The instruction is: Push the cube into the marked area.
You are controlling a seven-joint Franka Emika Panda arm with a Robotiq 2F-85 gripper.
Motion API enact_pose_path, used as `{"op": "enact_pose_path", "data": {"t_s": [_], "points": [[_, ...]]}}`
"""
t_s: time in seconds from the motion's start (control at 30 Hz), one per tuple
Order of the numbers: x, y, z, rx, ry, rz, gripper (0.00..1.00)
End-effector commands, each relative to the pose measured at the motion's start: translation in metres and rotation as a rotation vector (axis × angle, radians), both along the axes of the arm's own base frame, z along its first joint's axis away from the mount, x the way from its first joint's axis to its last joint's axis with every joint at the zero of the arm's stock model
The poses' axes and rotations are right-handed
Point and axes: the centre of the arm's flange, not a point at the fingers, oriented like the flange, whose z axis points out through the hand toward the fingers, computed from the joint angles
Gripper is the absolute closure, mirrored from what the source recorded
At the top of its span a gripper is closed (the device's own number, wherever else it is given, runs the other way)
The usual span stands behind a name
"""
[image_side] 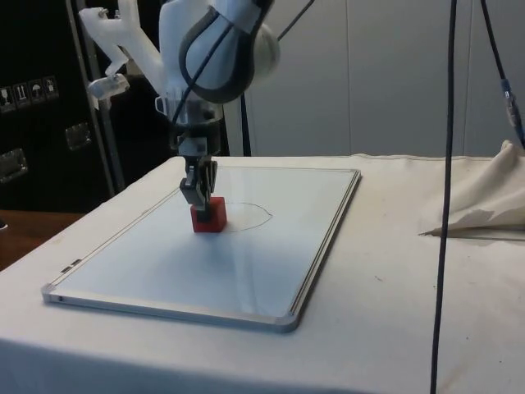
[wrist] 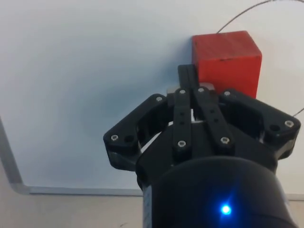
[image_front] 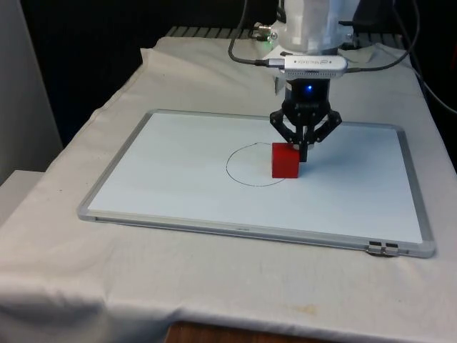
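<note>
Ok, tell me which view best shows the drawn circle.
The front view: the circle shows nearly whole, the red cube on its edge. The side view shows a flattened arc; the wrist view, a short arc.

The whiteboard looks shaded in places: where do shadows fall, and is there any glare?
Side view: a soft grey shadow spreads on the whiteboard in front of the red cube. Wrist view: a bluish dim patch lies on the board beside the pincer. Front view: even light, only a faint shadow by the cube; no strong glare.
</note>
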Motion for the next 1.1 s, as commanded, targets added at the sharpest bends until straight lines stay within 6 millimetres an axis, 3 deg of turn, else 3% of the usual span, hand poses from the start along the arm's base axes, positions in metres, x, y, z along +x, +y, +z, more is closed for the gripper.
{"op": "enact_pose_path", "data": {"t_s": [0.0,0.8,1.07], "points": [[0.002,-0.003,-0.001,-0.025,-0.007,-0.007,1.00],[0.006,-0.015,0.002,-0.152,-0.021,-0.055,1.00],[0.006,-0.007,0.025,-0.148,-0.029,-0.067,1.00]]}}
